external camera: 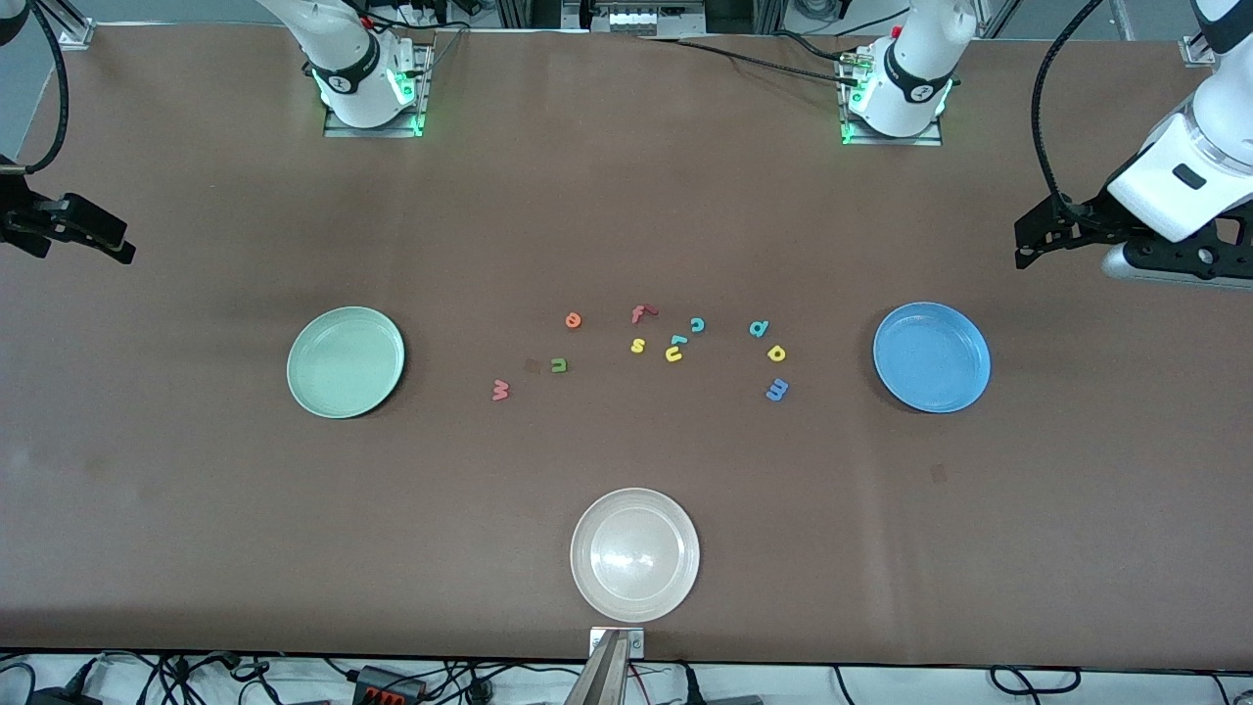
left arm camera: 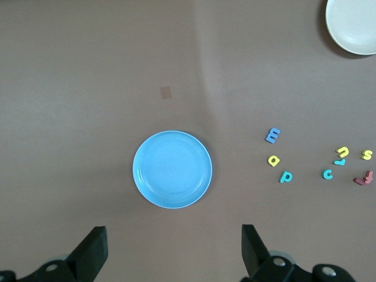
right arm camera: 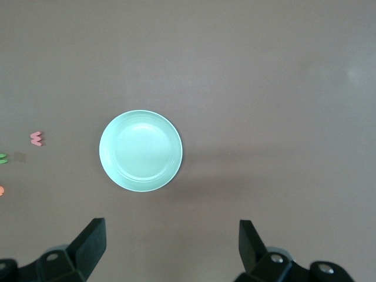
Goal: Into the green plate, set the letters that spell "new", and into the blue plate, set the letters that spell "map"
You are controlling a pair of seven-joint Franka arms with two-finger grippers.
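The green plate and the blue plate both lie empty. Between them the letters are scattered: pink w, green n, orange e, blue m, yellow a, teal p. My left gripper hangs open and empty over bare table at the left arm's end, near the blue plate. My right gripper hangs open and empty at the right arm's end, near the green plate.
A whitish-beige plate sits nearest the front camera at mid-table. Among the letters also lie a red f, yellow s, yellow u and teal c.
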